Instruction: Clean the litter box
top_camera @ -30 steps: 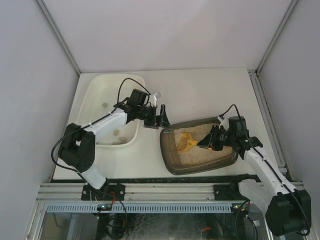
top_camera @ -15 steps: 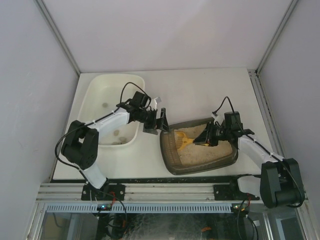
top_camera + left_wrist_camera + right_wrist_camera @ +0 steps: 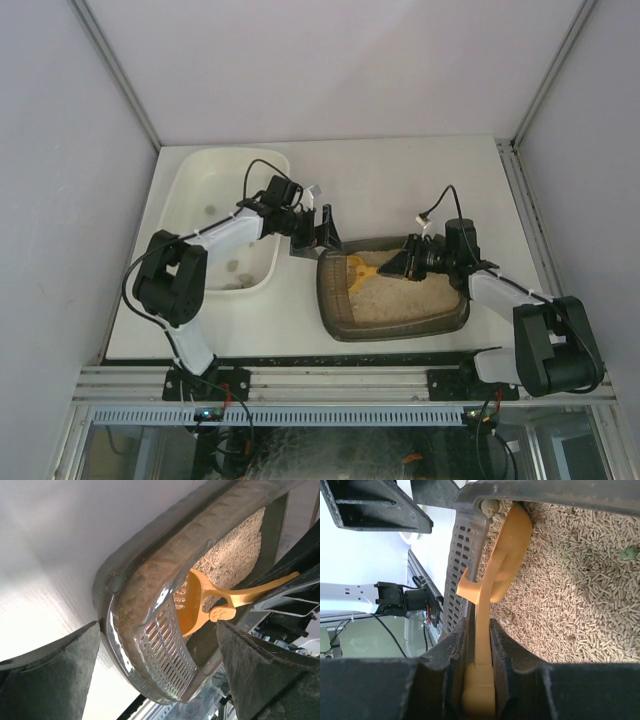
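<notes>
**Litter box (image 3: 335,318) worked at its corner**

A yellow plastic scoop (image 3: 505,555) is clamped by its thin handle in the right claw (image 3: 479,630), with the blade pressed ahead of the fingertips against the slotted grey wall. The box lies just ahead of the left claw (image 3: 318,230), whose jaws are spread wide. Pale rod-shaped pellets (image 3: 580,580) could be flicked over the smooth rim if the blade is levered.

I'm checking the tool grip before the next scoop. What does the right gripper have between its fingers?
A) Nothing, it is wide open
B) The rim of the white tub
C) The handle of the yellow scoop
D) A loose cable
C: in the right wrist view the right gripper is closed on the handle of the yellow scoop, whose head rests on the pellets in the litter box.
</notes>
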